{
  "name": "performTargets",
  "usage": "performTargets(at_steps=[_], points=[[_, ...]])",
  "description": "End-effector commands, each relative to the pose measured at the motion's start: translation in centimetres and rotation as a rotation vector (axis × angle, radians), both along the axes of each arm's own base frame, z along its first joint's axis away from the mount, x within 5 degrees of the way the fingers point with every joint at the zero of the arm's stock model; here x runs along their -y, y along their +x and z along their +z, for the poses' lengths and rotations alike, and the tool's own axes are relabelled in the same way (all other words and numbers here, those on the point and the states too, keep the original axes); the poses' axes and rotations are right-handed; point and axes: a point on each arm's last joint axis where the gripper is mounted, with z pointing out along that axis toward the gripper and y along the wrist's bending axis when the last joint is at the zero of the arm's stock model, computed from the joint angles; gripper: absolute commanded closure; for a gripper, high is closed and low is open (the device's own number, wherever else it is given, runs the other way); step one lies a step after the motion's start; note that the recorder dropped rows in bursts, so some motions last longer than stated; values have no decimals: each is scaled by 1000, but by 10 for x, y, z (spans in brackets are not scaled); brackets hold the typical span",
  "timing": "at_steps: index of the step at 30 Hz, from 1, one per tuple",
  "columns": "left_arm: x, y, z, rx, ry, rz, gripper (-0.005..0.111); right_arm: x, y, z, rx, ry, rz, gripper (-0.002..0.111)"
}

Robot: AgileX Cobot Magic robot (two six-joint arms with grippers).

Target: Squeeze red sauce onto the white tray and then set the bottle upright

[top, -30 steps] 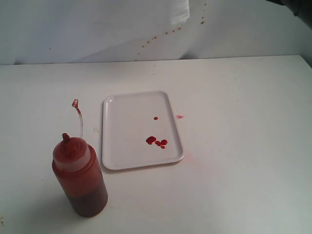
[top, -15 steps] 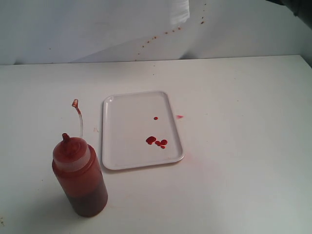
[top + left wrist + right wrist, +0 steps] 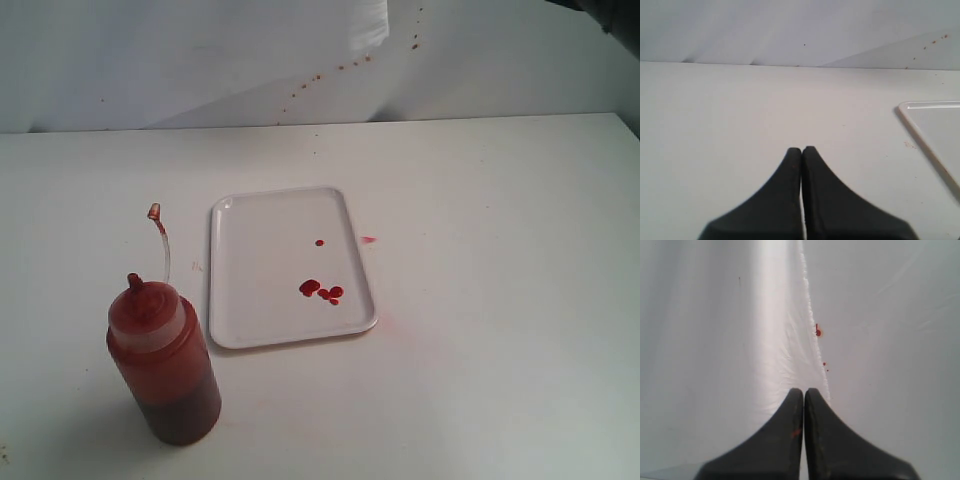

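White desk (image 3: 500, 300) filling most of the exterior view, with a faint pink stain (image 3: 368, 240) just beside the tray's right rim.

Flat white tray (image 3: 270, 240) near the middle of the desk: rectangular, rounded corners, low raised rim. Likely light and stiff, apt to slide if nudged.

Squeeze bottle (image 3: 170, 380) standing upright on the desk, nearer the camera than the tray and off its front left corner, not touching it. Probably fairly heavy (filled to about the lower half with dark red sauce) and soft-walled, so yielding under pressure and liable to spurt. Possibly slick around the sauce-smeared top. Best taken around the middle of the cylinder, gently, away from nozzle and strap. Translucent plastic, red-stained nozzle cap (image 3: 135, 283), thin tethered strap (image 3: 164, 245) arcing up behind.

Left end effector (image 3: 802, 150) and right end effector (image 3: 804, 391): both clenched on nothing, dark fingers pressed together, neither visible in the exterior view.

Red sauce (image 3: 310, 288): a few small glossy blobs in the tray's right half, plus one lone drop farther back. Task apparently complete.
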Motion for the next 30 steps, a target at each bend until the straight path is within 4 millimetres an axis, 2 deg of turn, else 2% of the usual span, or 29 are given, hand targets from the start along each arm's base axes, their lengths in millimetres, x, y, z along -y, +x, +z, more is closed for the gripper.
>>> performTargets(at_steps=[1, 30], points=[[1, 0, 1, 18, 2, -6, 107, 1, 0, 2, 15, -4, -9, 107], [1, 0, 0, 16, 20, -11, 107, 1, 0, 2, 15, -5, -9, 107]])
